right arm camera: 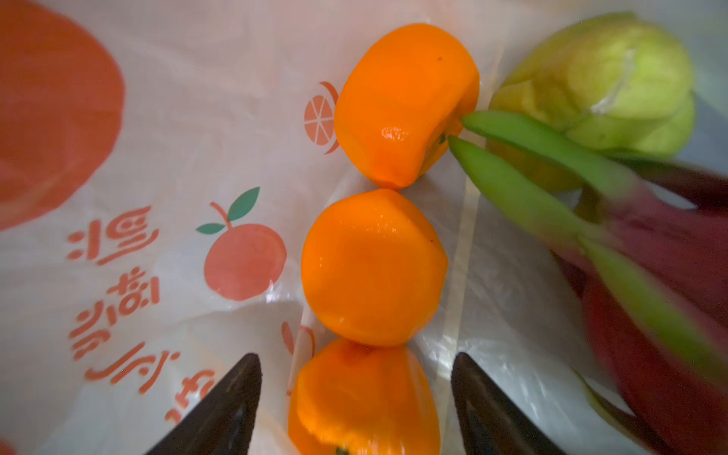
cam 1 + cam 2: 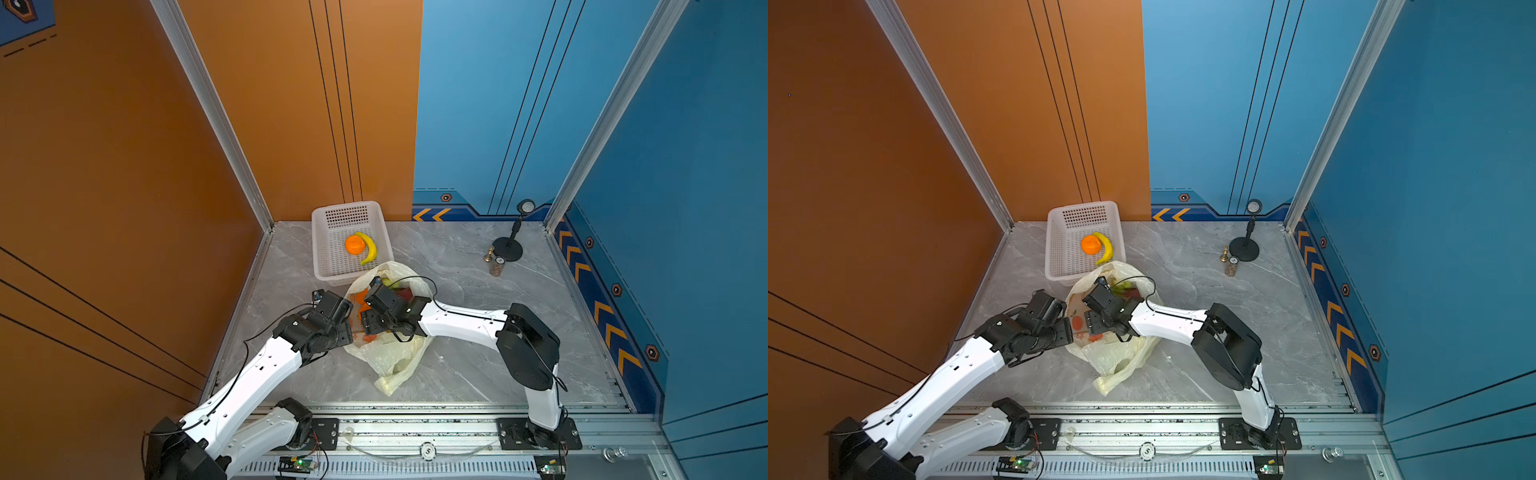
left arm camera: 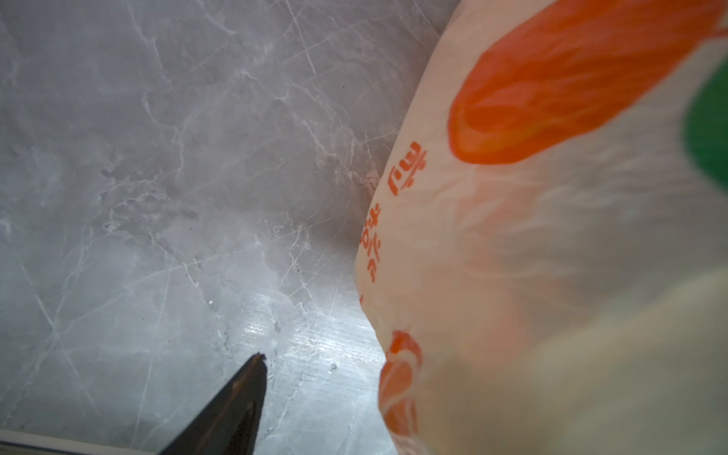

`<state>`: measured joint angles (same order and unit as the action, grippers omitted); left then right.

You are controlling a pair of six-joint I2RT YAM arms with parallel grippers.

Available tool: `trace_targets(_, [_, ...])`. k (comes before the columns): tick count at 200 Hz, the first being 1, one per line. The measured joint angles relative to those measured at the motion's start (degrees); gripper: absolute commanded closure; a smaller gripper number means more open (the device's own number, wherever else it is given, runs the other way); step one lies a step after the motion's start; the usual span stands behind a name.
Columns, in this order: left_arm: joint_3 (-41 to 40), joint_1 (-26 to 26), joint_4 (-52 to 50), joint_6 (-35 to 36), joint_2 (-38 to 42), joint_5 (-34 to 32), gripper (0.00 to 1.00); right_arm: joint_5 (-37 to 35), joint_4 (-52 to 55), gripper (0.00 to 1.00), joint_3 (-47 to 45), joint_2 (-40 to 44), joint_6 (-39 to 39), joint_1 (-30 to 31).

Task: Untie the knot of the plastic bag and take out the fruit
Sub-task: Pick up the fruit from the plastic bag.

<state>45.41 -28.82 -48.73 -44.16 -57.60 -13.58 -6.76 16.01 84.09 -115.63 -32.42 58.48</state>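
The pale-yellow plastic bag (image 2: 390,357) (image 2: 1117,353) lies open-mouthed on the marble table; its knot is out of view. My right gripper (image 1: 356,394) (image 2: 368,324) is inside the bag, open, its fingers either side of the nearest orange (image 1: 362,402) without touching it. Two more oranges (image 1: 374,268) sit in a row beyond, with green round fruit (image 1: 614,78) and a pink dragon fruit (image 1: 650,275) beside them. My left gripper (image 3: 356,358) (image 2: 352,326) is at the bag's left outer wall (image 3: 512,236). One finger (image 3: 244,402) stands clear over the table; the bag hides the other.
A white perforated basket (image 2: 332,266) behind the bag holds an orange (image 2: 354,244) and a banana (image 2: 370,247). A black stand (image 2: 509,247) and a small jar (image 2: 496,266) stand at the back right. Walls close the left, back and right sides.
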Motion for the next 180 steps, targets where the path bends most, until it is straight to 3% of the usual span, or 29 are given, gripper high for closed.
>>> trace_targets(42, [-1.38,1.09,1.25,-0.94,0.28,0.07,0.39,-1.14,-2.60,0.17,2.51,-5.20,0.96,0.11])
trace_targets(104, [-1.38,1.99,2.93,-0.92,0.96,0.59,0.42,-2.29,-5.29,0.53,2.69,-7.43,2.01,0.09])
trace_targets(136, [-1.38,2.21,3.78,-0.90,0.92,0.74,0.42,-1.97,-6.05,0.56,0.02,-5.16,2.60,0.11])
trace_targets(180, [-0.55,2.32,4.28,-0.72,-0.11,0.72,0.42,-0.46,-7.02,0.57,-8.11,6.10,2.60,0.31])
